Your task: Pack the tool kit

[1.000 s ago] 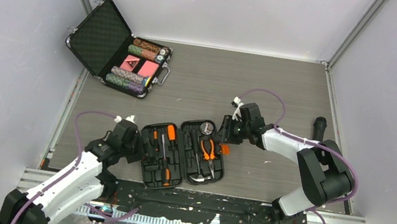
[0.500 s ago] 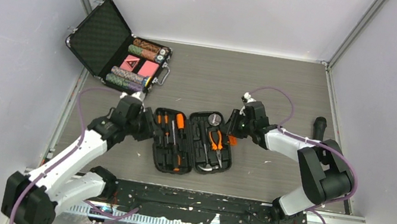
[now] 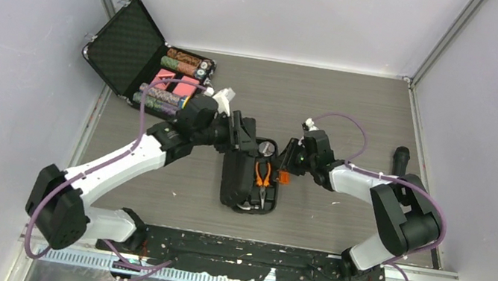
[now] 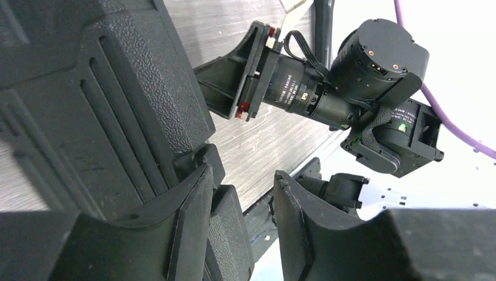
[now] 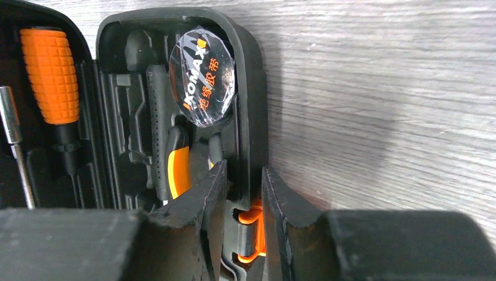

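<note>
The tool kit point(image 3: 248, 186) lies mid-table, half folded. Its ribbed black lid point(image 3: 234, 159) stands up on edge over the tray half, which holds orange-handled pliers point(image 3: 261, 174) and a tape roll point(image 5: 202, 76). My left gripper point(image 3: 236, 129) is at the lid's far end. In the left wrist view its jaws point(image 4: 240, 175) stand apart, one finger point(image 4: 193, 216) lying against the lid's outer side point(image 4: 99, 99), bare table showing in the gap. My right gripper point(image 3: 286, 163) point(image 5: 244, 170) is closed round the tray's right rim at the orange latch point(image 5: 251, 218). An orange screwdriver point(image 5: 51, 76) sits inside the lid.
An open metal-edged briefcase point(image 3: 125, 45) of poker chips and red cards stands at the back left. A black flashlight lies by the right wall. The arms' black base plate point(image 3: 250, 258) runs along the near edge.
The kit lay flat and open before. My left gripper has swung up and to the right, tipping the left half upright over the other half. The right gripper stayed at the latch edge.
</note>
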Motion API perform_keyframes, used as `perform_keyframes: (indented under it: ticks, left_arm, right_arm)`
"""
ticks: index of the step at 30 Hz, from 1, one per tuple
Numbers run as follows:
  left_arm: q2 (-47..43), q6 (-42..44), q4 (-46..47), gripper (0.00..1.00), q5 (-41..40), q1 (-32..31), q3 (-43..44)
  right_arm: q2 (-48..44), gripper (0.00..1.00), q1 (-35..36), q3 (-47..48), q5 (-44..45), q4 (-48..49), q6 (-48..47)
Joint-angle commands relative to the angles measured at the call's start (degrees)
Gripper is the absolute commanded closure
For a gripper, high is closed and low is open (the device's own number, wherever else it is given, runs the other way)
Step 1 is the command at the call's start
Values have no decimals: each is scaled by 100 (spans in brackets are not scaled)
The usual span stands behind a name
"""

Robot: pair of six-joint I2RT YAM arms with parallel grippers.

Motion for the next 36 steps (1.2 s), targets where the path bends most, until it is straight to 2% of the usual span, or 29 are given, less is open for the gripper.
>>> perform_keyframes:
  ticks: [1, 7, 12, 19, 24, 27, 31, 36]
  left_arm:
    - [399, -103, 552, 57, 242, -226, 410]
    - [1048, -242, 824, 56, 387, -308, 718]
    - [1174, -203, 877, 49, 407, -303, 1101]
    - [917, 492, -102, 45, -15, -290, 1570]
    - [958, 687, -519, 50, -99, -378, 1166]
    - [1226, 821, -743, 53, -4, -603, 1102]
    - [1684, 919, -942, 57, 57, -890, 1178]
    - [2220, 994, -1193, 65, 58, -958, 1184]
  right_arm:
    - [67, 80, 120, -52, -526, 238, 317]
    - [-95, 72, 23, 41, -498, 121, 248]
    - [-477, 57, -392, 54, -322, -286, -53]
    - [-1631, 44, -1037, -61, 96, -1257, -680]
    - [-2216, 42, -1283, -311, -133, -1588, -836]
    - [-2182, 42, -1281, -508, -731, -1527, -666]
    - [-2058, 43, -1276, -868, -1070, -1041, -373]
    - [-1622, 48, -1274, -1074, -1387, -485, -151]
